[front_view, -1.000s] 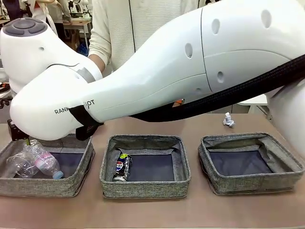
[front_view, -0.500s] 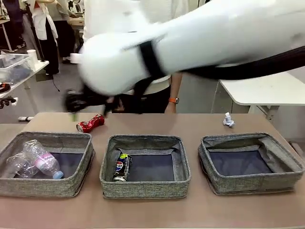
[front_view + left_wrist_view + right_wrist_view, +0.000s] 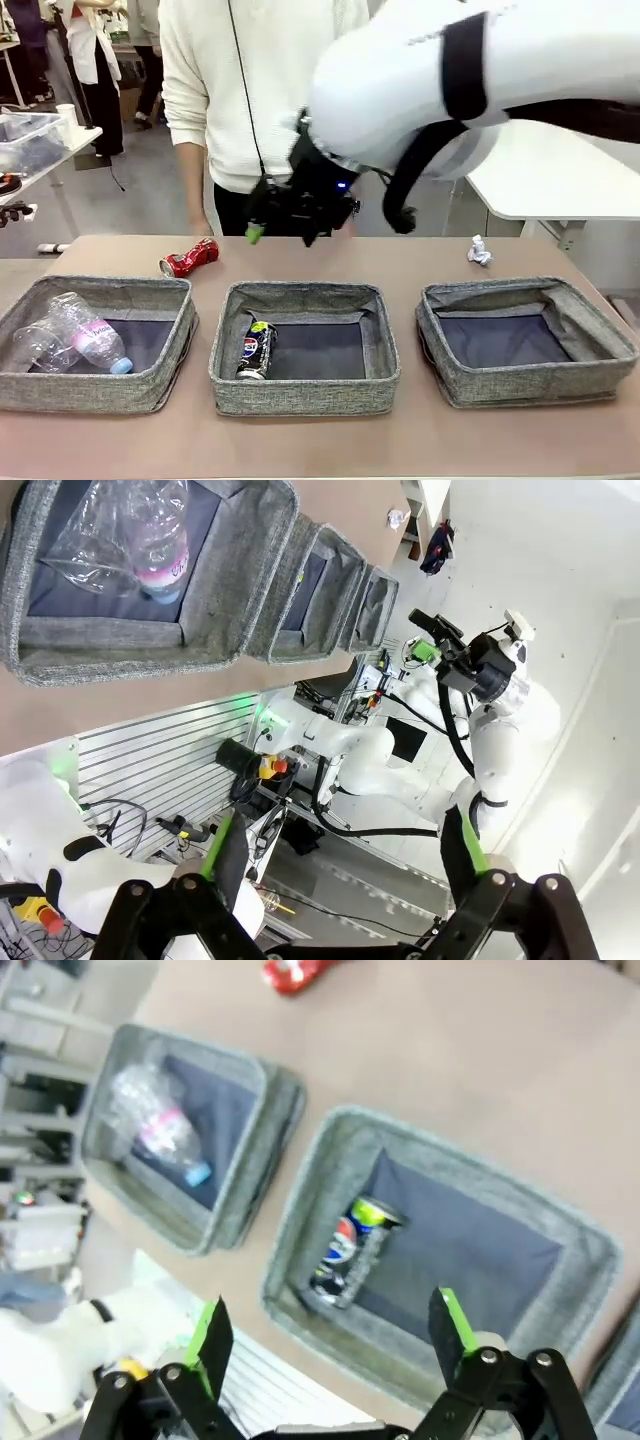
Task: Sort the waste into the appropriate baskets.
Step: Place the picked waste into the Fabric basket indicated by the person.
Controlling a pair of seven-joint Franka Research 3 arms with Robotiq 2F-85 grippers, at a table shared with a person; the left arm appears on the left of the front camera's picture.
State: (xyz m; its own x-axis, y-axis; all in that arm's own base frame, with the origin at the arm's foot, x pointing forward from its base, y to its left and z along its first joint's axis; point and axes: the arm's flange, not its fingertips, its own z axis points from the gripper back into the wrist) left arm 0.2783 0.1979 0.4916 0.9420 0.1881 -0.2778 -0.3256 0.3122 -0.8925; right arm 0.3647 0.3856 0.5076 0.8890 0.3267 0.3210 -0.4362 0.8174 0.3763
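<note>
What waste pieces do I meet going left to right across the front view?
Clear plastic cup → clear bottle with blue cap → crushed red can → dark blue-black can → crumpled white paper wad

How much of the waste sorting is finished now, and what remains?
Done: the clear bottle and plastic cup lie in the left basket, the dark can in the middle basket. In hand: nothing; the left gripper and right gripper are both open and empty. Left: the red can and the paper wad lie on the table, outside any basket.
</note>
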